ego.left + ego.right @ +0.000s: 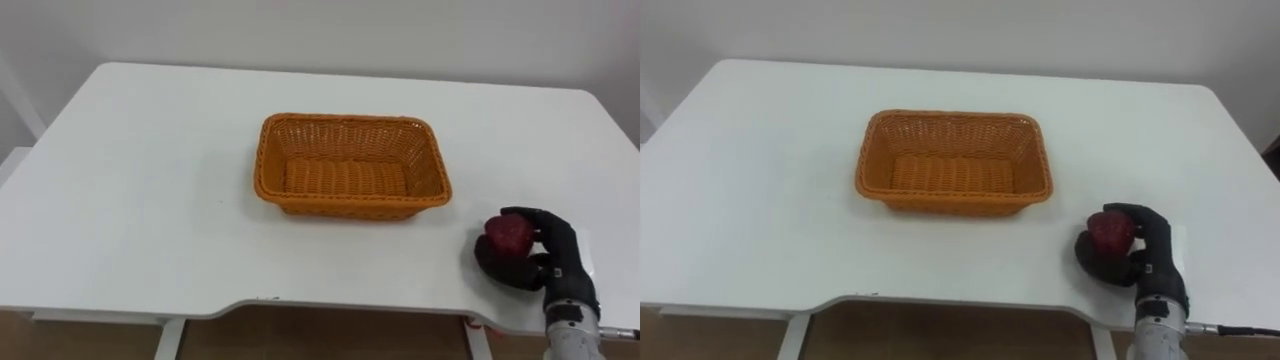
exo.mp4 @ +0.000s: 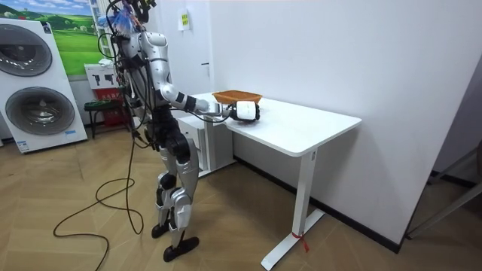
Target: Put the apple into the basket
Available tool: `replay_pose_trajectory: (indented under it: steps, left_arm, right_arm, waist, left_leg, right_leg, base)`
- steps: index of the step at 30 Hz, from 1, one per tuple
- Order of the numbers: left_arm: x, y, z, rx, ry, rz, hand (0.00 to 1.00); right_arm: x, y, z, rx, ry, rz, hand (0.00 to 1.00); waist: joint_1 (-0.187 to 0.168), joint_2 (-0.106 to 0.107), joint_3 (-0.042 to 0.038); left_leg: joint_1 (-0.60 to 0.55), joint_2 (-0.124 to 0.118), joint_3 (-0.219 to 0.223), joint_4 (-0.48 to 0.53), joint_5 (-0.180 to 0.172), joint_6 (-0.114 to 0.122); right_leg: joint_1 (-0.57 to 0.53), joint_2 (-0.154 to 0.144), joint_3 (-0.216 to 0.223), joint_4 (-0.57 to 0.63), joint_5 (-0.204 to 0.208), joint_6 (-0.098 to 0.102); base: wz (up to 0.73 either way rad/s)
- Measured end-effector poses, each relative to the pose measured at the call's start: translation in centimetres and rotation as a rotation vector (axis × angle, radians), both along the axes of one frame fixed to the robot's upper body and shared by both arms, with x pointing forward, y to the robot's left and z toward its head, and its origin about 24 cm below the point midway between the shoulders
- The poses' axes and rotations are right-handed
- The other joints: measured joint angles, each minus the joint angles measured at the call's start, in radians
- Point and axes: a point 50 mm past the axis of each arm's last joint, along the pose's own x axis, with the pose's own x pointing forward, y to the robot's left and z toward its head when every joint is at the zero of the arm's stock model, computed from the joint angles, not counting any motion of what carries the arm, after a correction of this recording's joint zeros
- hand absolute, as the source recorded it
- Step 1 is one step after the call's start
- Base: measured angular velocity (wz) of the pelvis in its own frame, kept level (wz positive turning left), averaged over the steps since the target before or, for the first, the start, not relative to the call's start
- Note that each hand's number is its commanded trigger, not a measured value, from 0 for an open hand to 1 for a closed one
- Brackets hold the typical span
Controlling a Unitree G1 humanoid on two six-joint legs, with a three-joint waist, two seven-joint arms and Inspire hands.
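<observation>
A dark red, round apple (image 1: 507, 233) sits in the robot's right hand (image 1: 557, 258) at the near right corner of the white table (image 1: 150, 200). The black fingers are curled over the apple's right and far side and the thumb closes in from below, so the fruit is gripped. Its top and left side stay in sight. The skin is a deep, even red with a faint sheen and bears no sticker. Whether the apple rests on the tabletop or is held just off it cannot be told.

Left of the hand and farther in, apart from it, an orange wicker basket (image 1: 350, 207) stands at the middle of the table. It is rectangular, with a woven rim and an open weave along its floor.

In the room view the robot stands upright at the table's long side on a wooden floor, its right arm stretched over the tabletop. Behind it is a white washing machine (image 2: 34, 83) with a small label too small to read. A landscape poster (image 2: 75, 30) hangs above it, and a small sheet (image 2: 184, 20) is pinned to the wall, its print illegible.
</observation>
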Motion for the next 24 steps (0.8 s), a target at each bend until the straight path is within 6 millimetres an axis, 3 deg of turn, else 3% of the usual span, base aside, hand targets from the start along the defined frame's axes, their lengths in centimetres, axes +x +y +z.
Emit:
replay_pose_trajectory:
  steps: [5, 13, 24]
  left_arm:
    - [-0.2, 0.0, 0.0, 0.001, 0.006, 0.002, 0.00]
    - [-0.2, -0.1, -0.1, 0.000, 0.015, -0.004, 0.00]
    - [0.3, -0.1, 0.0, -0.004, -0.002, -0.010, 0.00]
  right_arm:
    - [0.5, -0.4, 1.3, -0.017, -0.074, -0.048, 1.00]
    - [1.1, -0.2, 2.8, 0.009, -0.152, -0.056, 1.00]
    - [3.8, 0.5, 6.1, 0.001, -0.301, -0.004, 1.00]
  waist:
    - [0.000, 0.002, -0.0006]
    - [0.001, -0.011, 0.0094]
    - [0.009, -0.011, 0.0080]
  left_leg:
    - [0.000, -0.001, 0.000, 0.000, 0.000, 0.000]
    - [-0.001, -0.001, 0.001, -0.004, 0.001, 0.000]
    - [0.001, -0.002, 0.002, -0.012, 0.002, -0.001]
  right_leg:
    - [0.003, 0.000, 0.000, 0.002, 0.000, 0.000]
    - [0.001, 0.000, 0.002, 0.003, 0.000, 0.000]
    - [-0.003, 0.000, 0.004, -0.001, 0.000, 0.000]
  base:
    - [0.00]
    - [0.00]
    - [-0.01]
